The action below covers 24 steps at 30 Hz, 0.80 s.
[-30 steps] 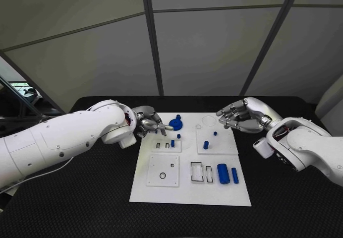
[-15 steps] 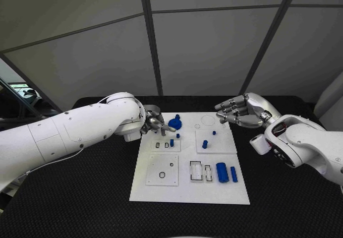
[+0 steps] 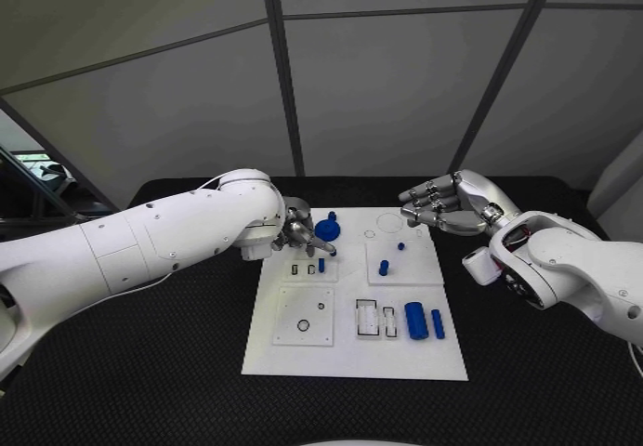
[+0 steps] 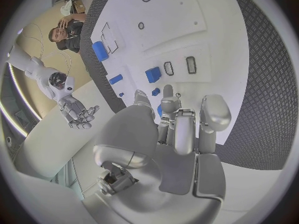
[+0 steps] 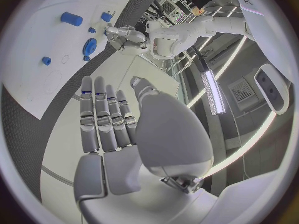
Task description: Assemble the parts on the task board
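The white task board [image 3: 355, 348] lies in the middle of the black table. A blue gear [image 3: 328, 230] stands at its far left, and my left hand [image 3: 297, 234] hovers beside it with its fingers [image 4: 181, 127] stretched toward the small blue peg in front of the gear, holding nothing; whether they touch it I cannot tell. Blue pegs [image 3: 385, 268] stand mid-board. A blue cylinder [image 3: 415, 321] and a blue bar [image 3: 439, 323] lie near the right edge. My right hand [image 3: 445, 209] hangs above the far right corner, its fingers [image 5: 102, 114] straight and apart, empty.
Two raised white blocks with empty slots [image 3: 306, 319] and rectangular cut-outs [image 3: 369, 319] take up the board's near half. Black table [image 3: 148, 372] surrounds the board on all sides. My left forearm [image 3: 161, 246] reaches across the table's left part.
My left arm has swung further in and its hand has edged right toward the gear. My right hand has drifted slightly away toward the far edge. The parts have not moved.
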{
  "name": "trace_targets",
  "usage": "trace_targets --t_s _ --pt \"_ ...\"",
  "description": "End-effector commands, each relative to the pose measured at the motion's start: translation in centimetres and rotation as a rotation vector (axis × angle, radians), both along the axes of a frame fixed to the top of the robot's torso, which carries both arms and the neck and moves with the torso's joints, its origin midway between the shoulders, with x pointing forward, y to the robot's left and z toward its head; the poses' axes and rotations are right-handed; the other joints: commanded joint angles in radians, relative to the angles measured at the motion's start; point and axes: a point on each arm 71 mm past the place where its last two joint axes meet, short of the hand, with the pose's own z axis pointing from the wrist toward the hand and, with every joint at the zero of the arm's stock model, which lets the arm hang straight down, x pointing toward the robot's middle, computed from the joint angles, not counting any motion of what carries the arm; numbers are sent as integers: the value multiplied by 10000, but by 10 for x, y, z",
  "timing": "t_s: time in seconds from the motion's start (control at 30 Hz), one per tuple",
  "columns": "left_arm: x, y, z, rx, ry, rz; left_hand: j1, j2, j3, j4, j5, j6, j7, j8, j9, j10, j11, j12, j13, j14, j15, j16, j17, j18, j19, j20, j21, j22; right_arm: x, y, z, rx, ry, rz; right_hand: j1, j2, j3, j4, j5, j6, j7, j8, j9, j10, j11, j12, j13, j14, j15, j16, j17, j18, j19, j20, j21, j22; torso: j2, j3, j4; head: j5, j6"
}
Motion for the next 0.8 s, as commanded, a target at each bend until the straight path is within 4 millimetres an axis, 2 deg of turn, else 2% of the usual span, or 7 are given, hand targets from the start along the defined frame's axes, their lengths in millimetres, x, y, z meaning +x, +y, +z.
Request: trace_targets --t_s 0.03,0.17,0.3,0.43,0.8 --pt "-1 -3 -1 344 295 -334 82 13 6 -72 80 -98 -23 58 59 -65 10 -38 -9 431 -20 -29 956 -122 -63 0 -9 1 1 1 2 -9 -121 -176 152 26 30 -124 53 63 -19 -55 12 50 -37 53 -12 75 2 -67 -47 57 89 -6 -92 -51 14 -6 0 34 -22" --pt "-1 -7 -2 361 363 -442 139 3 17 -88 84 -120 -21 83 117 -72 12 -41 -10 432 -15 -29 964 -121 -69 5 -15 3 2 3 1 -68 -155 -184 295 29 102 -253 51 89 -25 -60 12 90 -50 58 -17 97 -15 -103 -98 56 155 -33 -163 -103 25 3 -12 54 -91" --pt "-1 -9 -2 385 433 -547 244 -26 35 -122 81 -169 -16 115 210 -100 18 -66 -38 420 -10 -49 940 -116 -89 13 -36 -8 3 4 1 -96 -150 -193 347 56 157 -297 70 126 -39 -52 16 130 -64 66 -18 102 -22 -120 -130 54 187 -45 -200 -130 21 -5 -2 61 -158" --pt "-2 -10 -2 395 505 -604 278 -33 43 -133 82 -183 -14 125 239 -109 20 -74 -47 414 -8 -59 926 -113 -97 15 -45 -15 4 5 0 -111 -126 -181 373 62 285 -345 417 169 -52 -60 11 169 -74 43 -26 108 -31 -140 -203 46 246 -69 -285 -189 27 -8 -2 45 -175" --pt "-2 -11 -4 489 670 -694 403 -26 86 -175 106 -210 -15 167 341 -110 20 -73 -41 421 -5 -50 951 -116 -94 22 -44 11 4 6 0 -135 -63 -161 379 60 432 -389 670 197 -54 -78 5 193 -79 8 -28 111 -36 -146 -276 41 301 -86 -359 -239 28 -11 -11 63 -191"
